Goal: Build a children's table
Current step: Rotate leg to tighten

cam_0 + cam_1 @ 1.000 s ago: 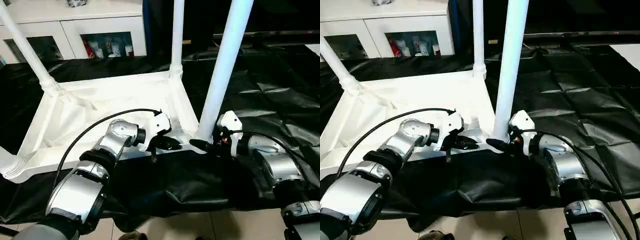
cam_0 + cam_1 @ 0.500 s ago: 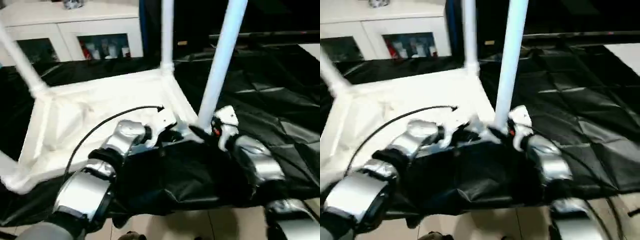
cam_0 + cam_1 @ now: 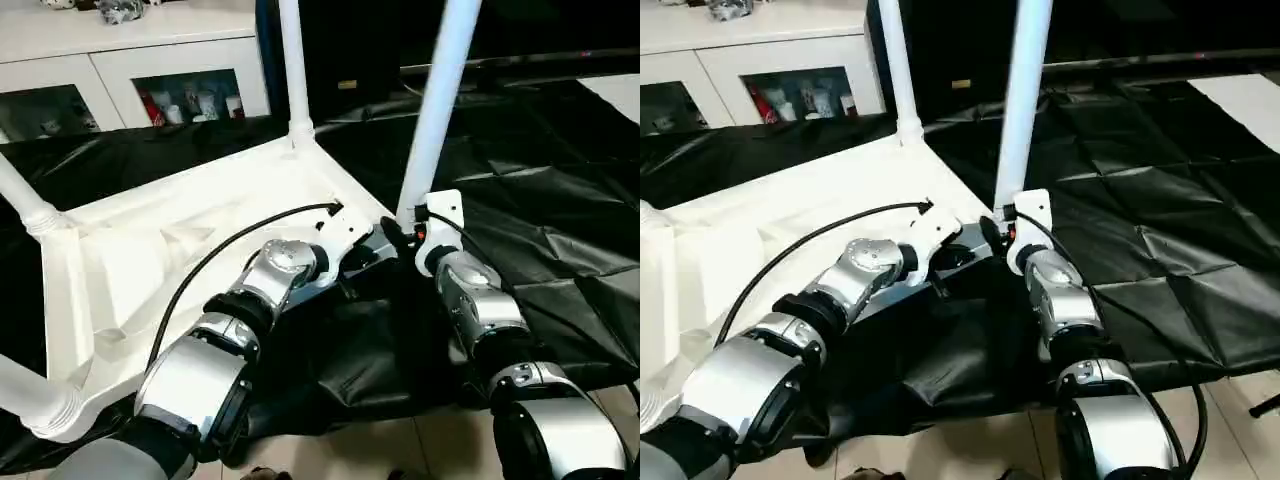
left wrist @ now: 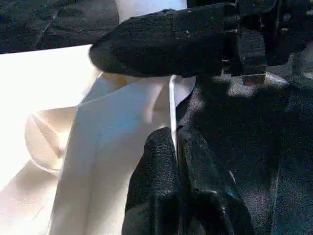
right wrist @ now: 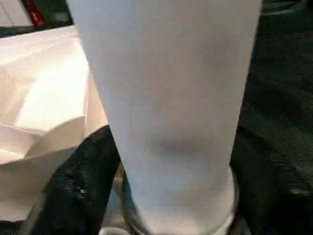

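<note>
risk: my right fingers (image 5: 78, 196) clamp the leg (image 3: 435, 110) | left fingers (image 4: 166, 196) together on tabletop (image 3: 150, 260) rim | leg may tilt in its socket

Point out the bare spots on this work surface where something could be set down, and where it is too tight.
Free: the black-draped work table to the right of the near upright white tube leg. Crowded: the near corner of the upturned white plastic tabletop, where the left gripper and right gripper meet at that leg's base.
</note>
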{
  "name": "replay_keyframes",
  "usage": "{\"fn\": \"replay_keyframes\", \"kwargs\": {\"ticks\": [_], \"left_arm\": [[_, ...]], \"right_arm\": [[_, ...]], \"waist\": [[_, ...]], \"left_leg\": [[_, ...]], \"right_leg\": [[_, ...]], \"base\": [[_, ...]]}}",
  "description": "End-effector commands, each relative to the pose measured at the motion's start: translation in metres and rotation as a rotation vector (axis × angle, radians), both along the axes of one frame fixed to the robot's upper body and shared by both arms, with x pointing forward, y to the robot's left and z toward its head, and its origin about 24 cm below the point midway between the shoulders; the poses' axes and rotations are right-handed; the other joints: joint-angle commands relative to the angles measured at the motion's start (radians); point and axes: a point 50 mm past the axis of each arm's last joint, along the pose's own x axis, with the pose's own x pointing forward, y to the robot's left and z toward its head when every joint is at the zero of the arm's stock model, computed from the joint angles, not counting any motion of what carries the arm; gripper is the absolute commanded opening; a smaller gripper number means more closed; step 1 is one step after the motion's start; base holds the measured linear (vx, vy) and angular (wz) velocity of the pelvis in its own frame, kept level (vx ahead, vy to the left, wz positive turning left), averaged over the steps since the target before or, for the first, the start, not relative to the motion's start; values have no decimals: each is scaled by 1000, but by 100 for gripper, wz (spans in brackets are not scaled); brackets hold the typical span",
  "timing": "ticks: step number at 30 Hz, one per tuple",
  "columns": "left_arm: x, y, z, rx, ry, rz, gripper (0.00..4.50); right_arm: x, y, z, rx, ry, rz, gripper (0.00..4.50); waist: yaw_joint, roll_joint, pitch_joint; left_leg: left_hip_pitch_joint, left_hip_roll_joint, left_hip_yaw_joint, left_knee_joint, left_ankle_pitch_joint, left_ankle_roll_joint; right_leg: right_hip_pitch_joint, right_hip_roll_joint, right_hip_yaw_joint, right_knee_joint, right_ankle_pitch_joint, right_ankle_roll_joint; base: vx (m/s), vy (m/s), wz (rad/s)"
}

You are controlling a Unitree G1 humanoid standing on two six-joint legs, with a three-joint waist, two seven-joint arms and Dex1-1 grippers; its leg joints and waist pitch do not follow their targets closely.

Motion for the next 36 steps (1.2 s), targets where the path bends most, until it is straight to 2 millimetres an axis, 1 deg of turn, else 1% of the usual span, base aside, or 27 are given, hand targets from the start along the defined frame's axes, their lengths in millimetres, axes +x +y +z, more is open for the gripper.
{"fn": "replay_keyframes", "kwargs": {"ticks": [1,2,3,4,5,6,7,9,10,11,12,13,14,16,18,19,20,23,24,26,29,30,32,33,34,35,36], "left_arm": [[0,-6,14,-31,-52,-109,0],[-1,-2,13,-30,-51,-133,0],[-2,2,12,-31,-47,-161,0],[-3,8,11,-30,-36,-194,0],[-3,9,11,-30,-35,-197,0],[-4,11,11,-31,-32,-216,0],[-7,19,9,-22,-13,-271,0],[-8,22,8,-16,-6,-293,0],[-10,27,7,-12,11,-325,0],[-11,31,6,-12,26,-349,0],[-14,34,5,-16,42,-382,0],[-16,39,4,-17,64,-427,0],[-16,39,4,-17,64,-427,0],[-19,44,3,-20,94,-458,0],[-19,45,4,-22,98,-462,0],[-19,46,4,-25,102,-466,0],[-19,46,4,-25,103,-467,0],[-19,47,5,-28,104,-470,0],[-19,47,5,-30,105,-472,0],[-19,47,6,-34,107,-475,0],[-19,47,6,-40,107,-472,0],[-19,47,6,-42,107,-470,0],[-18,45,6,-50,101,-450,0],[-17,45,6,-53,98,-441,0],[-16,43,6,-48,86,-415,0],[-16,43,6,-47,84,-413,0],[-13,41,6,-39,69,-365,0]], "right_arm": [[-5,8,-4,17,2,111,363],[-7,4,-2,10,-14,147,363],[-9,-1,-1,-2,-25,196,363],[-13,-6,1,-26,-34,268,363],[-13,-7,1,-28,-35,274,363],[-15,-9,1,-43,-38,307,363],[-22,-18,1,-88,-37,395,363],[-25,-22,2,-108,-35,430,363],[-29,-28,2,-136,-29,481,363],[-32,-33,3,-156,-23,521,363],[-35,-37,4,-172,-18,557,363],[-40,-43,6,-183,-5,612,363],[-40,-43,6,-183,-5,612,363],[-45,-49,8,-168,18,672,363],[-46,-51,9,-161,21,682,363],[-46,-51,10,-151,23,691,339],[-46,-50,10,-145,24,699,329],[-47,-48,11,-124,27,720,324],[-48,-48,12,-118,27,725,298],[-50,-45,11,-98,32,742,282],[-53,-42,8,-65,46,746,275],[-53,-42,8,-62,47,746,275],[-55,-41,5,-49,51,737,274],[-56,-40,4,-45,52,733,273],[-55,-39,1,-33,47,690,272],[-55,-39,1,-32,47,685,272],[-53,-38,-3,-47,50,627,272]], "waist": [[3,-10,-87],[4,-8,-86],[8,-12,-87],[12,-11,-88],[17,-12,-89],[17,-12,-89],[22,-15,-87],[24,-15,-85],[27,-13,-84],[29,-13,-83],[34,-17,-82],[38,-17,-82],[40,-17,-82],[42,-19,-83],[45,-19,-84],[47,-21,-85],[48,-21,-84],[53,-21,-86],[55,-21,-85],[57,-19,-86],[57,-20,-86],[57,-19,-86],[57,-24,-85],[58,-23,-85],[58,-22,-85],[58,-24,-84],[58,-26,-84]], "left_leg": [[26,63,-45,-64,-228,103],[26,63,-45,-64,-228,107],[24,62,-42,-62,-221,120],[24,64,-42,-60,-206,130],[23,65,-43,-58,-187,141],[23,66,-42,-58,-185,145],[24,66,-42,-59,-193,147],[24,67,-41,-59,-205,144],[28,69,-41,-61,-223,132],[30,70,-42,-62,-233,125],[33,72,-41,-64,-243,117],[33,72,-41,-64,-249,113],[31,73,-42,-65,-248,112],[29,74,-43,-65,-242,114],[30,74,-43,-64,-233,115],[29,73,-43,-63,-224,115],[28,73,-42,-62,-222,115],[27,71,-42,-60,-207,117],[28,72,-43,-61,-203,117],[29,72,-43,-60,-197,117],[27,72,-43,-61,-197,118],[29,72,-43,-61,-199,117],[29,72,-43,-62,-207,109],[29,72,-43,-62,-208,108],[30,73,-43,-62,-209,103],[30,73,-44,-63,-213,100],[30,72,-43,-63,-213,98]], "right_leg": [[54,-74,38,-55,-192,-243],[54,-74,37,-56,-194,-243],[56,-73,37,-55,-189,-241],[55,-74,38,-51,-173,-244],[57,-73,37,-47,-153,-246],[55,-73,38,-47,-149,-249],[56,-74,37,-49,-172,-246],[53,-75,39,-52,-197,-243],[51,-75,40,-56,-233,-237],[50,-74,40,-58,-248,-235],[47,-73,42,-60,-263,-228],[48,-74,43,-58,-265,-229],[48,-74,44,-57,-263,-227],[50,-76,45,-54,-254,-232],[49,-77,45,-54,-254,-233],[49,-77,45,-54,-254,-232],[48,-78,45,-54,-257,-231],[48,-77,44,-54,-260,-225],[47,-77,44,-55,-262,-221],[47,-76,44,-54,-255,-220],[48,-76,44,-54,-254,-218],[47,-76,43,-55,-261,-217],[46,-76,43,-57,-281,-213],[46,-77,43,-57,-286,-210],[45,-77,44,-58,-294,-207],[43,-77,44,-59,-302,-205],[44,-77,43,-59,-307,-203]], "base": [[0,0,0],[0,0,0],[0,0,0],[0,0,0],[0,0,0],[0,0,0],[0,0,0],[0,0,0],[0,0,0],[0,0,0],[0,0,0],[0,0,0],[0,0,0],[0,0,0],[0,0,0],[0,0,0],[0,0,0],[0,0,0],[0,0,0],[0,0,0],[0,0,0],[0,0,0],[0,0,0],[0,0,0],[0,0,0],[0,0,0],[0,0,0]]}}
